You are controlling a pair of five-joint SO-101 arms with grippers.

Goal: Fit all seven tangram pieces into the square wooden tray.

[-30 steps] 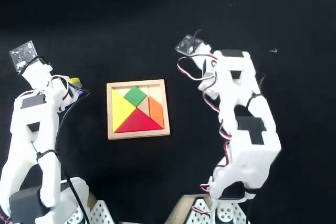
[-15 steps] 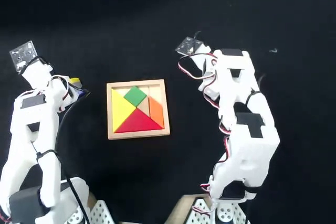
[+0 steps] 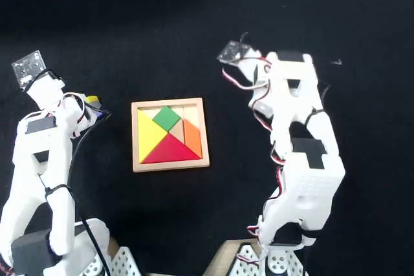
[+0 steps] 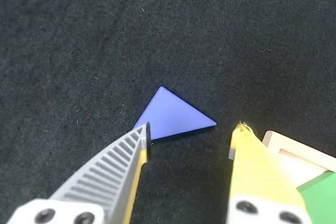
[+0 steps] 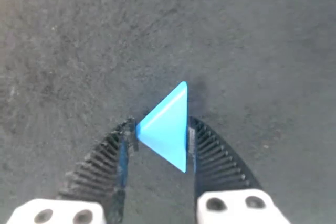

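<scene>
Black table [image 3: 194, 37], wooden tray [image 3: 171, 167], blue triangle [image 4: 170, 115] apparently lying flat

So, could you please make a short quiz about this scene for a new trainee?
1. Fill in: the square piece in the wooden tray is ____.
2. True or false: the right gripper is shut on a light blue triangle.
3. The dark blue triangle near the open left gripper lies: A) in the tray, B) on the black table, C) in the right gripper.
Key: 1 green; 2 true; 3 B.
</scene>
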